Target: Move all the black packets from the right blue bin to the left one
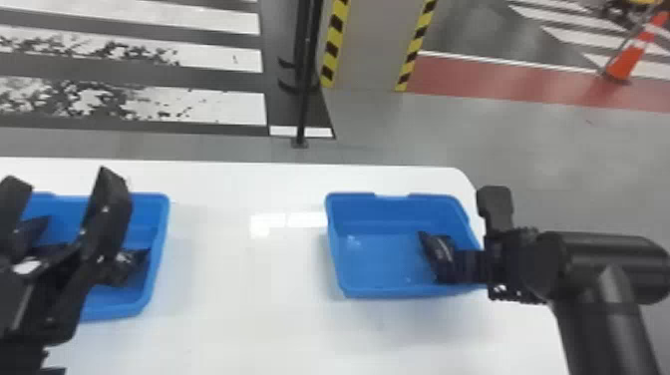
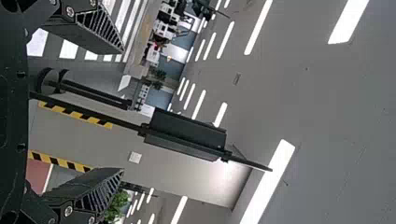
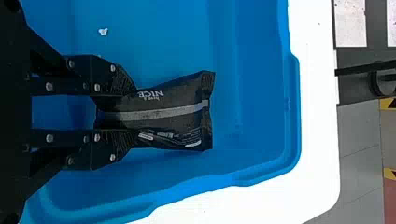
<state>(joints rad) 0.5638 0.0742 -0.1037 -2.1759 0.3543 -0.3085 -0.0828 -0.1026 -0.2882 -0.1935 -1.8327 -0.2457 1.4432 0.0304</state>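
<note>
Near the surface's (image 1: pixel 239 324) far right corner, a black packet (image 1: pixel 434 252) is gripped by the right jaws (image 1: pixel 463 267) inside the right blue bin (image 1: pixel 384 259), the left jaws (image 1: pixel 62 180) being spread apart (seen against the left blue bin (image 1: pixel 160 224)).

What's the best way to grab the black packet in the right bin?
Probably by the narrower body of the black packet, near the end facing the right gripper, coming from the right blue bin's right side, fingers across its width: the far end flares into a flat seal.
</note>
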